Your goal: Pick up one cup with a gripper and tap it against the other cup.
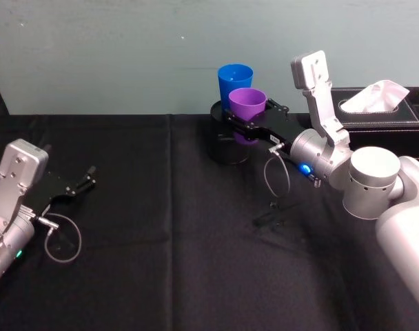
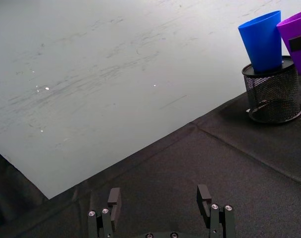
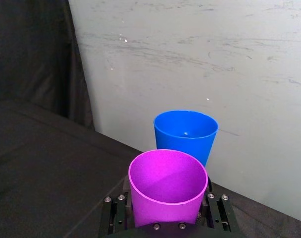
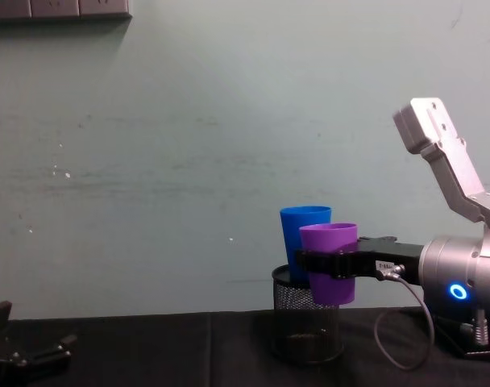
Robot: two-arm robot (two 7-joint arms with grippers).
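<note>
1. Head view: the right pincer (image 1: pixel 254 110) is clamped on the purple cup (image 1: pixel 247 103), held aloft at five o'clock of the blue cup (image 1: pixel 235 81).
2. Left wrist view: the left pincer (image 2: pixel 160 203) is parked, fingers apart.
3. Chest view: the blue cup sits on an upturned mesh holder (image 4: pixel 308 326); a hard tap could topple both.

Smooth plastic purple cup (image 3: pixel 166 191) and blue cup (image 3: pixel 185 134); black wire-mesh holder (image 2: pixel 272 91); matt cloth table (image 1: pixel 161 227).

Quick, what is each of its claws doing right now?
Left gripper: open, empty, low over the table.
Right gripper: shut on the purple cup, beside the blue cup.
</note>
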